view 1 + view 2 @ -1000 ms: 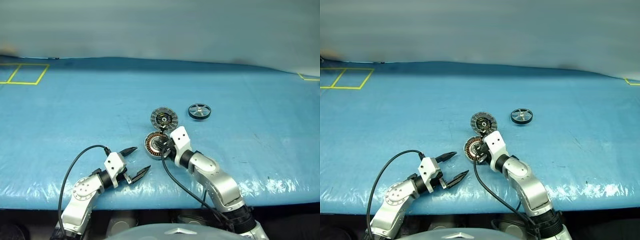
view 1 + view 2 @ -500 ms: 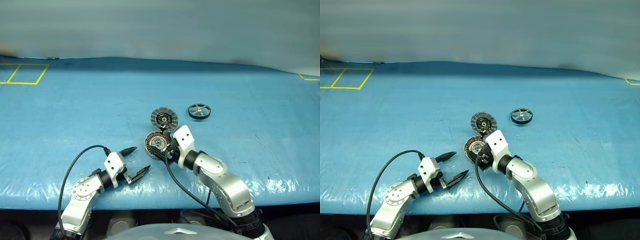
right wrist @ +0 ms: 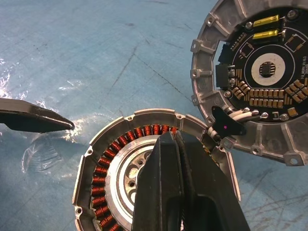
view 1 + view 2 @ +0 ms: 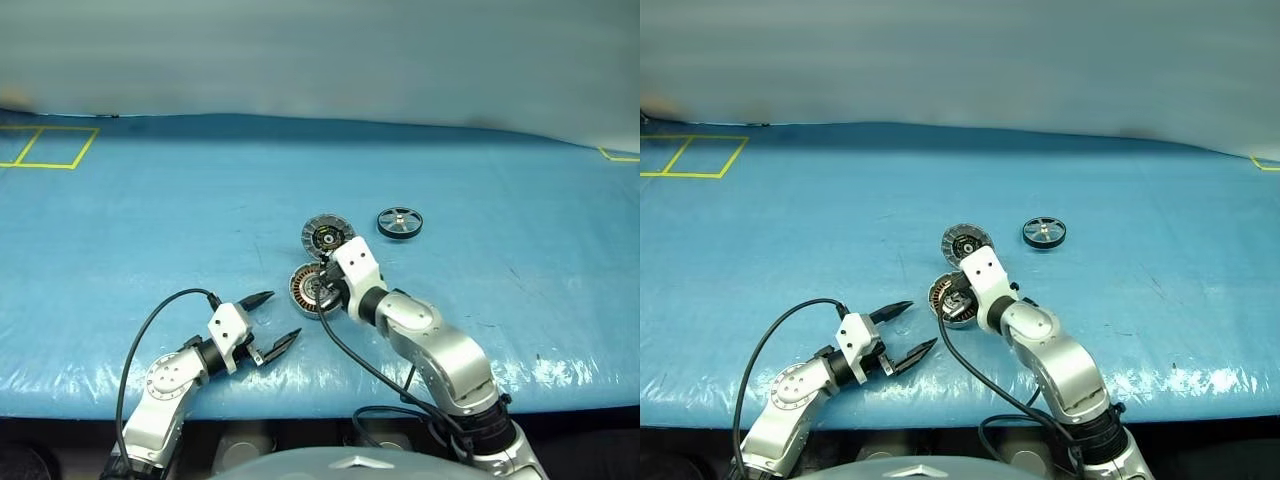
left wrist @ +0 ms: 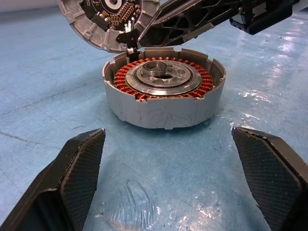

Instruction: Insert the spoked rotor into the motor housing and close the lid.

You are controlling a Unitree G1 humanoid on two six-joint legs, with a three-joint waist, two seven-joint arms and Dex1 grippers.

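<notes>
**Housing open and uncovered, rotor lying apart**

Nearest, at the front edge of the blue plastic-sheeted table [image 4: 150,230]: left gripper [image 4: 270,321], two black pointed fingers [image 5: 79,168] spread wide, empty, tips resting low over the sheet. Black cable [image 4: 150,325] looped behind its wrist.

Just ahead of those open jaws, framed between them in the left wrist view: shallow round silver metal motor housing [image 5: 164,86], upright on the sheet, open side up, ring of copper-brown windings around a silver hub fully exposed. Apart from the left fingertips, untouched by them.

Over the housing: right gripper [image 3: 179,144], black fingers [image 3: 161,192] pressed together, jaws closed with nothing between them. Tips above the windings near the far rim, on the side where housing meets disc; contact with the housing not clear. In the right wrist view, one left fingertip showing off to the side of the housing.

Just beyond the closed right jaws, joined to the housing at its edge: round grey-silver lid [image 3: 262,72], flipped open, inner face up, black centre carrying small gold and grey parts, lugged silver rim around it. A small black tab [image 3: 226,122] at the joint between lid and housing.

Farther still, well beyond and to the right of both jaws: small dark-rimmed spoked rotor [image 4: 399,222] with pale silver spokes, flat on the sheet, well apart from housing and lid.

Yellow tape lines [image 4: 40,150] at the far left of the table.
</notes>
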